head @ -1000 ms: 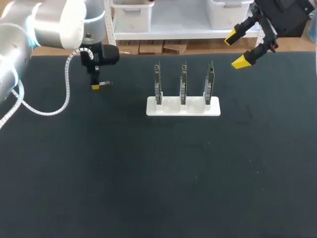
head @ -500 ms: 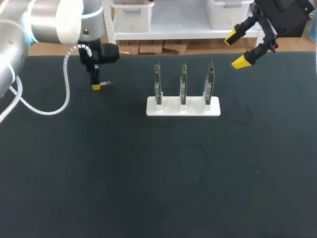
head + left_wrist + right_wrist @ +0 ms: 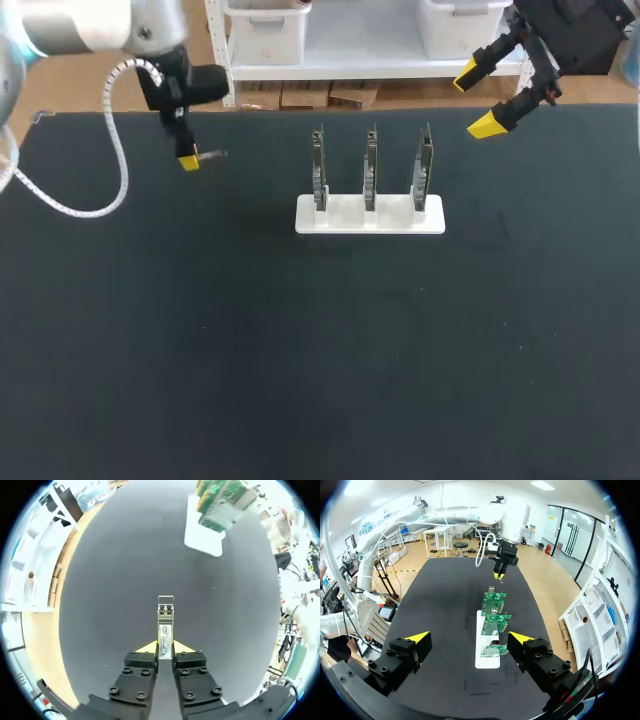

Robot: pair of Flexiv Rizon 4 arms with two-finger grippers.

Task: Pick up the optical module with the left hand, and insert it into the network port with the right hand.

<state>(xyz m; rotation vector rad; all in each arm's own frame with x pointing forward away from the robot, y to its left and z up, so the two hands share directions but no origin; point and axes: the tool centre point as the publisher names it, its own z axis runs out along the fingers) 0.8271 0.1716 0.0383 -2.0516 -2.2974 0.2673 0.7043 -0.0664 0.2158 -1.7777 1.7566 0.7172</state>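
My left gripper (image 3: pixel 188 161) hangs above the far left of the black table, shut on a small silver optical module (image 3: pixel 211 155) that sticks out toward the boards. In the left wrist view the module (image 3: pixel 164 627) lies clamped between the yellow tips of the left gripper (image 3: pixel 164 648) and points ahead. A white holder (image 3: pixel 370 214) at the table's middle back carries three upright green circuit boards (image 3: pixel 371 168) with network ports. My right gripper (image 3: pixel 481 98) is raised at the far right, open and empty. From the right wrist view the boards (image 3: pixel 494 612) stand ahead of the open right gripper (image 3: pixel 469 640).
The black table mat (image 3: pixel 320 350) stretches wide in front of the holder. The left arm's white cable (image 3: pixel 95 205) loops down over the table's left side.
My left gripper has risen and drawn back toward the far left, lifting the optical module off the table. The right arm has stayed still.
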